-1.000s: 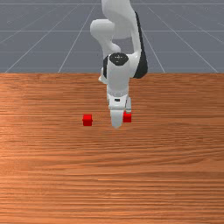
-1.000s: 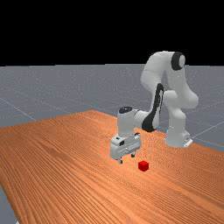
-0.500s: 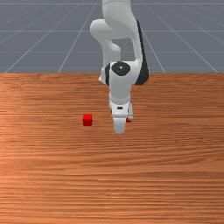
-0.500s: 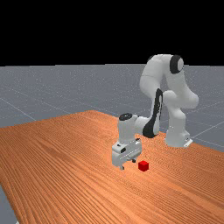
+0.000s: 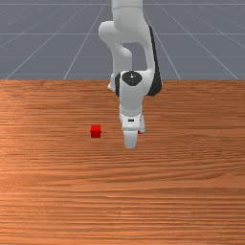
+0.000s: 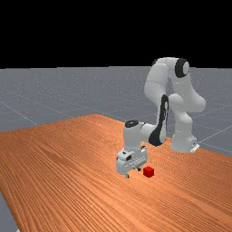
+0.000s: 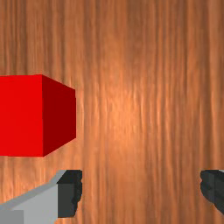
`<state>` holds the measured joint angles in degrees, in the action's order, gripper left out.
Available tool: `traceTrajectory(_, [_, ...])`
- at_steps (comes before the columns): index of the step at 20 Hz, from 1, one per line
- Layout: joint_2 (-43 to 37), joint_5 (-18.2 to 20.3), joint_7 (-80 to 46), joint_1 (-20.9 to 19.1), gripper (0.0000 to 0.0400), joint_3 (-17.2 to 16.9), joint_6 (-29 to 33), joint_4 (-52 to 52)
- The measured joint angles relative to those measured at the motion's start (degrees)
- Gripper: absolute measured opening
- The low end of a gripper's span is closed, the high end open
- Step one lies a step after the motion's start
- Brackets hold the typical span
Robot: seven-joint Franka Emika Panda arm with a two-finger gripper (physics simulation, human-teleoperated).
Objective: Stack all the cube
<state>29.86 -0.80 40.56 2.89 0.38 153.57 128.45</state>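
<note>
Claw point(image 6: 133, 172) spread over desk point(image 5: 124, 201). Near red cube point(image 7: 22, 116) outside the gap; other red cube point(image 5: 95, 131) at front view's left.

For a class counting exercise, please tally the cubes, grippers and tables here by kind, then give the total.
Red cubes: 2 (one bare cube, one partly hidden cube)
Gripper: 1
Table: 1
Total: 4
</note>
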Motion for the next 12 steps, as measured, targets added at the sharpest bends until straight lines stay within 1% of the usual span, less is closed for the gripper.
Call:
traceTrajectory(4, [-1.0, 0.1, 0.1, -0.1, 0.04, 0.1, -0.9, 1.5])
traceTrajectory(5, [-0.1, 0.1, 0.1, -0.1, 0.04, 0.2, -1.0, 0.9])
traceTrajectory(6, [1.0, 0.1, 0.2, -0.1, 0.0336, 0.2, -1.0, -0.4])
traceTrajectory(7, [2.0, 0.0, 0.3, -0.2, 0.0258, 0.1, -0.2, -1.7])
traceTrajectory(8, [2.7, -0.1, 0.3, -0.2, 0.0179, 0.1, 1.8, -2.0])
traceTrajectory(9, [3.2, -0.2, 0.3, -0.1, 0.0112, 0.0, 3.7, -2.4])
traceTrajectory(10, [2.4, -0.2, 0.2, -0.1, 0.0213, 0.0, 5.2, -0.5])
traceTrajectory(11, [1.6, -0.9, -0.9, 1.0, 0.0287, -1.1, 7.2, 1.5])
traceTrajectory(12, [1.0, -0.8, -0.7, 0.9, 0.0332, -0.9, 8.0, 3.0])
